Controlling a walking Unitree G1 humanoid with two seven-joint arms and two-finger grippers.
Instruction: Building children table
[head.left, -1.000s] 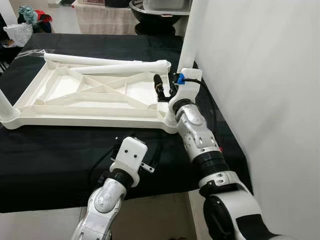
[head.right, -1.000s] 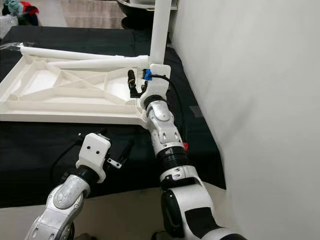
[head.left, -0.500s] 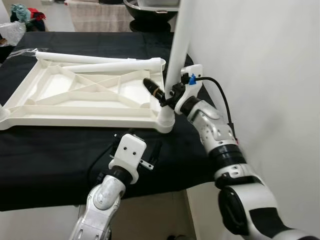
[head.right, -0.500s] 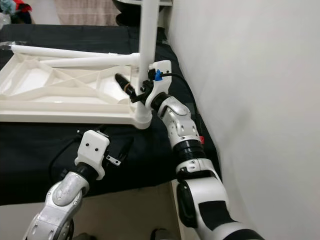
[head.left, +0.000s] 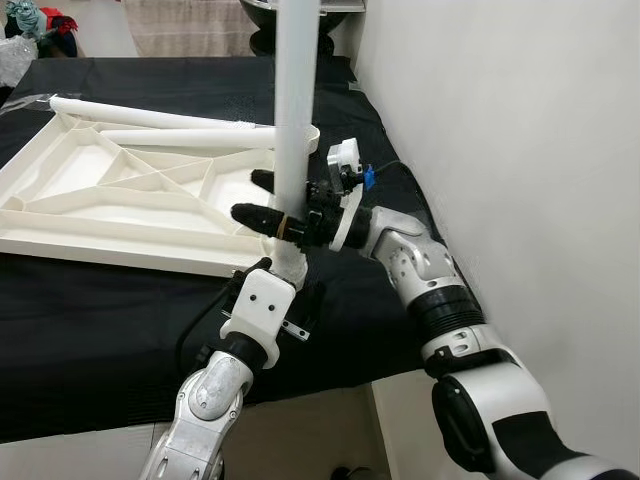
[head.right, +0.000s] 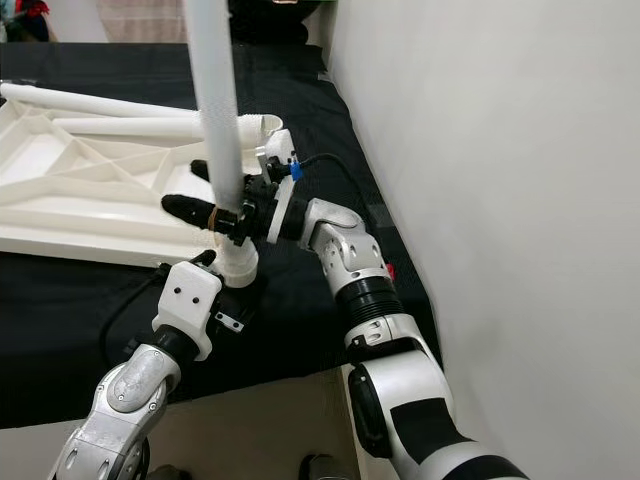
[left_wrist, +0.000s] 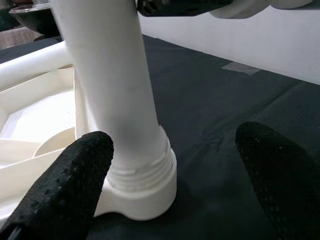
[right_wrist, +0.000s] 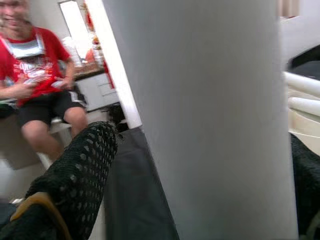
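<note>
So the white plastic children's table top (head.left: 120, 200) is lying upside down on the black-covered counter (head.left: 90, 320), ribbed underside facing up. 1 white plastic table leg (head.left: 296, 110) stands upright in the round corner socket (left_wrist: 142, 192) at the near corner of the top, the corner closest to the white wall (head.left: 500, 130).

The right hand (head.left: 262, 197) is reaching in from the wall side, its 2 long black fingers (head.left: 258, 215) one on each side of the upright leg, a bit above the socket. In the right wrist view the leg sits right between the fingers, but I can't really tell if they're pressing on it or just flanking it, too close and blurry to call.

The left hand (left_wrist: 175, 190) is low at the counter's front edge, just below that same corner. Its fingers are spread wide apart, with the base of the leg and the socket in front of it between them, not touching either finger.

2 more loose white table legs (head.left: 170, 125) lie flat across the far part of the upturned top, roughly parallel to each other.

Through the right wrist view there's a person in a red shirt (right_wrist: 32, 60) sitting in the background, well away from the counter.
</note>
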